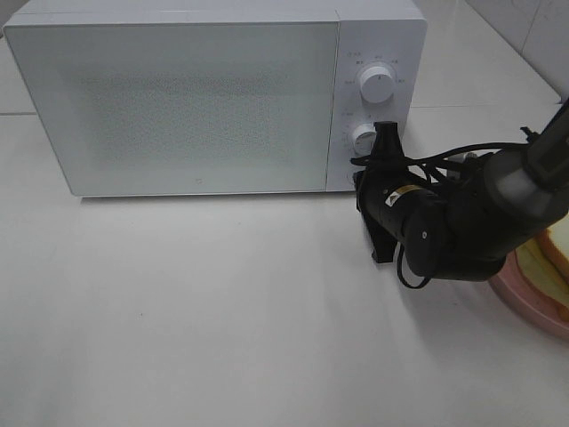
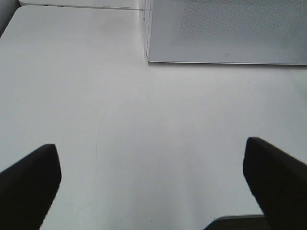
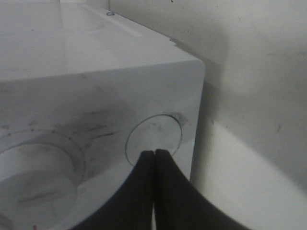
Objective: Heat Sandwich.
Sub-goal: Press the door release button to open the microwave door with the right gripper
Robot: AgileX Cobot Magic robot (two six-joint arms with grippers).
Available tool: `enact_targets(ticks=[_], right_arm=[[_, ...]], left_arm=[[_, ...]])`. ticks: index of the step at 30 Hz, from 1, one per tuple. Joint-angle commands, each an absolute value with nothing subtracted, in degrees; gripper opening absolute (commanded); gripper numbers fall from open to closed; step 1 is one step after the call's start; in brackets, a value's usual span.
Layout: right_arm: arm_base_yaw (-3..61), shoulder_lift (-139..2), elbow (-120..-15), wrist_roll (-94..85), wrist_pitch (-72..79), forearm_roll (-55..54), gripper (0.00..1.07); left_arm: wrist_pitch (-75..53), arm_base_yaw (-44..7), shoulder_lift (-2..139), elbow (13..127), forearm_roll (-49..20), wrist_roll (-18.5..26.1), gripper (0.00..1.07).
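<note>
1. The microwave (image 1: 178, 98) stands at the back of the tabletop (image 1: 222, 338) with its door closed, so nothing can go inside yet.
2. The right gripper (image 3: 154, 154) has its jaws pressed fully together and holds nothing. The joined tips make one blunt point set against the round button (image 3: 158, 130) beside the lower dial (image 3: 36, 175), most likely the door release.
3. The sandwich (image 1: 547, 253) waits on a pink plate (image 1: 524, 298) at the right edge, partly hidden behind the right arm and well apart from the door.
4. The left gripper (image 2: 151, 153) hovers over bare tabletop in front of the door, jaws spread wide and empty, seemingly kept clear of the door's swing.
</note>
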State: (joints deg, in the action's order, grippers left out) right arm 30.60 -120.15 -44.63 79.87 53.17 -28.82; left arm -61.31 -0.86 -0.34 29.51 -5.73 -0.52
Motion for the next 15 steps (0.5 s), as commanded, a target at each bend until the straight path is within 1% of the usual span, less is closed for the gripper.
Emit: enact_targets(ticks=[1,11,15], right_arm=[[30.0,-120.8,-45.0,79.8,52.7,-28.9,0.0],[29.9,-123.1,-49.0,79.4,52.7,-29.0,0.0],[28.6,-123.4,-49.7,79.4,53.6,-29.2,0.0]], left_arm=[[-61.1,-0.7,-1.4,29.4,-6.4,-0.9,0.98],[-61.1,-0.7,-1.4,29.4,-6.4,-0.9,0.98],[-61.1,-0.7,-1.4,29.4,-6.4,-0.9,0.98]])
